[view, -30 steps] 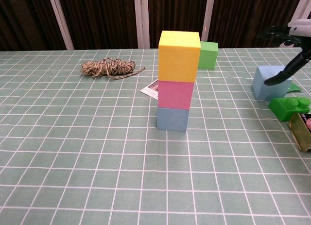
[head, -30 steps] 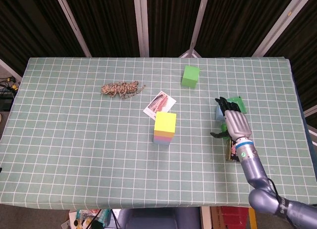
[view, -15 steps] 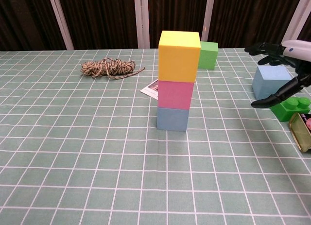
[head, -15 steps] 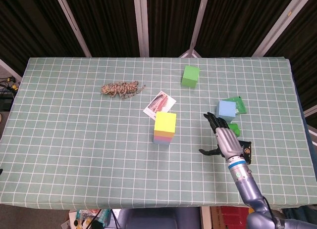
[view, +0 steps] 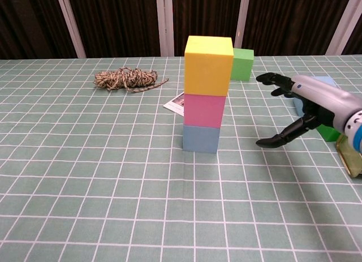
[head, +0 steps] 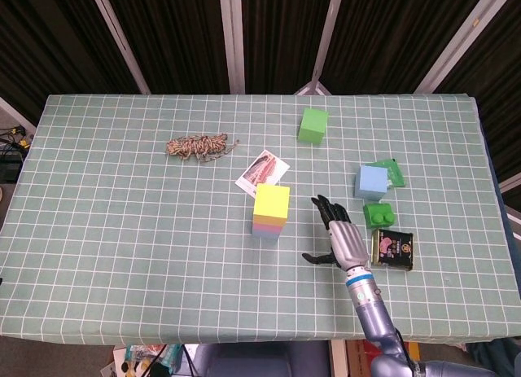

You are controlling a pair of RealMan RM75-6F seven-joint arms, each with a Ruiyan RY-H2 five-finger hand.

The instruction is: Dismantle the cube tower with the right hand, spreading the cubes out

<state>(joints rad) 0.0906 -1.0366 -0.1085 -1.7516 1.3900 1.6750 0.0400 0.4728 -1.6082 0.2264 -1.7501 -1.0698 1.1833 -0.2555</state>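
Observation:
The cube tower stands mid-table: a yellow cube [view: 208, 65] on a pink cube [view: 204, 110] on a blue cube [view: 201, 138]. From the head view only the yellow top [head: 271, 203] shows fully. My right hand [head: 339, 237] [view: 308, 103] hovers just right of the tower, fingers spread and thumb out toward it, holding nothing and not touching the cubes. A loose green cube [head: 313, 125] lies at the back and a loose light-blue cube [head: 371, 181] to the right. The left hand is out of sight.
A green toy brick [head: 377, 215] and a tin [head: 393, 249] lie right of my hand. A green card [head: 389, 172] sits behind the light-blue cube. A photo card [head: 263, 171] lies behind the tower, a rope bundle [head: 200, 146] at the back left.
My right hand has swept left from over the light-blue cube and green brick to just beside the tower, still spread. The tower has not moved.

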